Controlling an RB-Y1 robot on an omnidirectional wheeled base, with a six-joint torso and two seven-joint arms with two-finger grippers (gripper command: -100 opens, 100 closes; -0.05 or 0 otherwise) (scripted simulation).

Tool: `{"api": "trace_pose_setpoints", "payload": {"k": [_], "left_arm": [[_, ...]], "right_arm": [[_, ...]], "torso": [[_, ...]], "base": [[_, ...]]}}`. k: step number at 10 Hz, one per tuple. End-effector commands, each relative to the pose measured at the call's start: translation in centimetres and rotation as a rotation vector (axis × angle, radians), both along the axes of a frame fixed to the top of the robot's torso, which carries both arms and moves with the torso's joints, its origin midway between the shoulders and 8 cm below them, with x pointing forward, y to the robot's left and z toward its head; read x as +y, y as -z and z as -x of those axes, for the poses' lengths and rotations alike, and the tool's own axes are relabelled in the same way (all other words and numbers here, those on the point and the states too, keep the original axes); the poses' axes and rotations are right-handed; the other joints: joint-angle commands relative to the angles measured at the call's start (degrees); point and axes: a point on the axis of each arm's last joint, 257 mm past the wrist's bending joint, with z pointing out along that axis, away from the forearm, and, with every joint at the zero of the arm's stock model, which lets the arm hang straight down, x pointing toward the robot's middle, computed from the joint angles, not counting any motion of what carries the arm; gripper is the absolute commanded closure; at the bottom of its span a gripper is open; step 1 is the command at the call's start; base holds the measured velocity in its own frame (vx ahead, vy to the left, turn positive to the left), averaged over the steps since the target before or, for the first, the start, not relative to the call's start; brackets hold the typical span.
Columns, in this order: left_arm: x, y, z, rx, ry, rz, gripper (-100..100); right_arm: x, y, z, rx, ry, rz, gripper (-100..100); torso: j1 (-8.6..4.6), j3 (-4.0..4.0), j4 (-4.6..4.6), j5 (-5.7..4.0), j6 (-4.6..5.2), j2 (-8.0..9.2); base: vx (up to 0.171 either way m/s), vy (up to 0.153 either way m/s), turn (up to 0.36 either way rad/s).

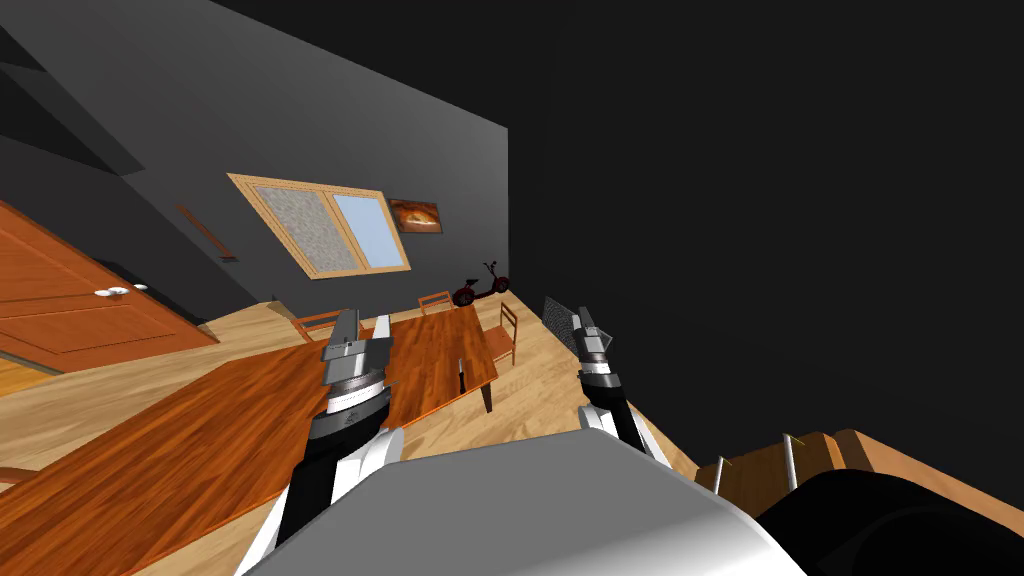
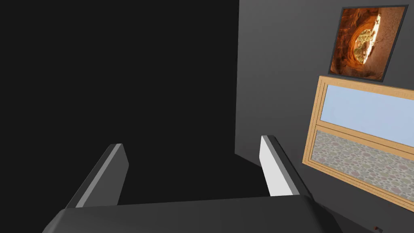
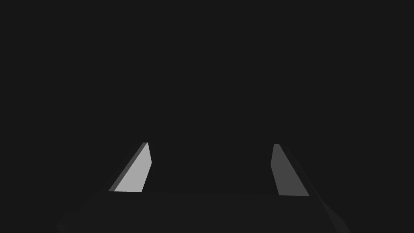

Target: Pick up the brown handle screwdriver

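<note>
While jaws stand apart, left gripper (image 1: 364, 322) over table (image 1: 200, 440), right gripper (image 1: 582, 320) beyond edge.

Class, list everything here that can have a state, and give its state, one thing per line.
left hand, open, holding nothing
right hand, open, holding nothing
door, looks open
window, looks shut
scooter, upright by the wall

The table (image 1: 200, 450) is stretching ahead with chairs (image 1: 505, 335) round its far end, a window (image 1: 325, 225) and picture (image 1: 415, 215) hanging side by side on the wall (image 1: 180, 120) behind, a scooter (image 1: 480, 285) below the picture
</note>
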Motion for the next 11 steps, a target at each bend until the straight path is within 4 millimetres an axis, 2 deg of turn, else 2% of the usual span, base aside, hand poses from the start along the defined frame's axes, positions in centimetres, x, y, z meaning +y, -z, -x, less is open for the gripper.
{"api": "trace_pose_setpoints", "payload": {"k": [1, 3, 7, 8, 11], "left_arm": [[-0.4, 0.6, -0.7, 0.027, 0.018, -0.031, -100], [-0.6, 2.2, -2.2, 0.084, 0.039, -0.071, -100], [-0.1, 7.2, -6.3, 0.248, 0.056, -0.140, -100], [0.0, 7.5, -6.4, 0.257, 0.056, -0.140, -100], [1.2, 11.8, -9.5, 0.394, 0.046, -0.190, -100]], "right_arm": [[0.0, 0.0, 0.0, 0.000, 0.000, 0.000, 0], [0.0, 0.0, 0.0, 0.000, 0.000, 0.000, 0], [0.0, 0.0, 0.0, 0.000, 0.000, 0.000, 0], [0.0, 0.0, 0.0, 0.000, 0.000, 0.000, 0], [0.0, 0.0, 0.0, 0.000, 0.000, 0.000, 0]], "torso": [[0.00, 0.00, 0.00, 0.00, 0.00, 0.00], [0.09, 0.03, 0.01, 0.02, 0.01, 0.05], [0.24, 0.08, 0.03, 0.05, 0.02, 0.15], [0.26, 0.10, 0.04, 0.06, 0.01, 0.17], [0.18, 0.08, 0.03, 0.04, 0.02, 0.14]], "base": [[-0.007, 0.009, -0.053], [-0.021, 0.025, -0.095], [-0.043, 0.050, -0.161], [-0.038, 0.039, -0.047], [-0.047, 0.039, -0.196]]}}
